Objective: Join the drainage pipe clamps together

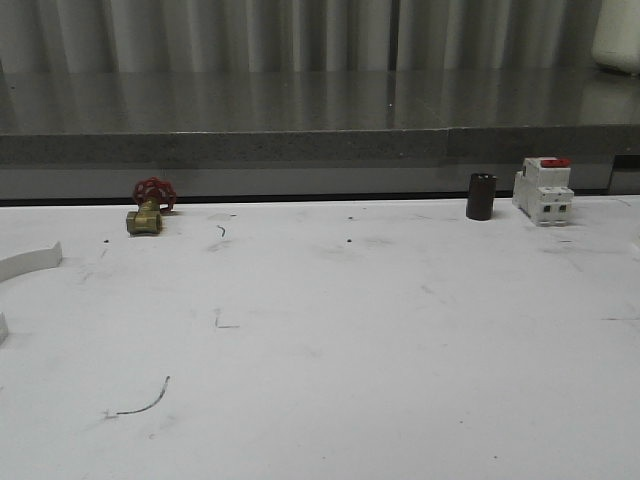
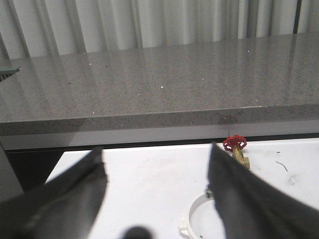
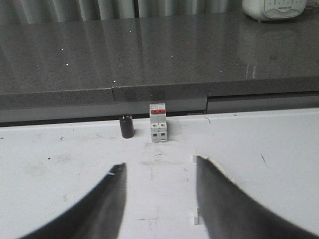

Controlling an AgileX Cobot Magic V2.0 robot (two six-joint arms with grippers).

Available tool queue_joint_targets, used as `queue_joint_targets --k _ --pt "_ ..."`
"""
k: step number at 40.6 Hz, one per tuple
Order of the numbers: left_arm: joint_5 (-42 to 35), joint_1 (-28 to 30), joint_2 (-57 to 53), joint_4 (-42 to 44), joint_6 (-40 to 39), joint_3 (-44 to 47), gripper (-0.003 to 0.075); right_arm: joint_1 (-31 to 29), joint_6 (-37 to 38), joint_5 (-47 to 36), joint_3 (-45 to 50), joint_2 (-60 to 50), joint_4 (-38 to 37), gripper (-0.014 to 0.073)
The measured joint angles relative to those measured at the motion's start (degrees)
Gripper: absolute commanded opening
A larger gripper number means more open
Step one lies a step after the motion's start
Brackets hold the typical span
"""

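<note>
From my seat, starting at the left edge of the desk (image 1: 320,380), one pipe clamp (image 1: 28,261) pokes into the front view as a white curved strip, cut off by the frame, so I can't judge how much of it lies outside. The left wrist camera shows a white half-ring (image 2: 197,216) lying flat on the desk, partly hidden behind one finger of my left gripper (image 2: 157,172), whose fingers stand well apart with nothing between them. The risk here: that finger could land on the ring's rim and flip or skid it on the smooth surface. Just behind it sits a brass valve with a red handwheel (image 1: 150,206), near enough to be knocked by a wide approach. Further right stand a dark cylinder (image 1: 481,196) and a white-and-red breaker (image 1: 543,190), both well clear. My right gripper (image 3: 159,172) is also spread wide, holding nothing; small white tabs (image 3: 195,215) peek beside one finger, and I can't tell whether they belong to the second clamp
</note>
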Motion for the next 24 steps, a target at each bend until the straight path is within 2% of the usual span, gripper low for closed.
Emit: queue_joint_targets --k 1,3,14,24 --pt "0.03 0.0 0.0 -0.27 0.0 0.0 0.0706 0.0 0.0 0.0 0.0 0.0 0.0 0.0586" --pt "0.12 0.0 0.0 -0.67 0.0 0.0 0.0685 0.0 0.0 -0.09 0.0 0.0 0.0 0.0603" --pt "0.46 0.0 0.0 -1.04 0.0 0.0 0.0636 0.0 0.0 -0.72 -0.09 0.0 0.0 0.0598" --pt "0.6 0.0 0.54 -2.38 0.0 0.0 0.0636 0.0 0.0 -0.75 -0.09 0.0 0.0 0.0598"
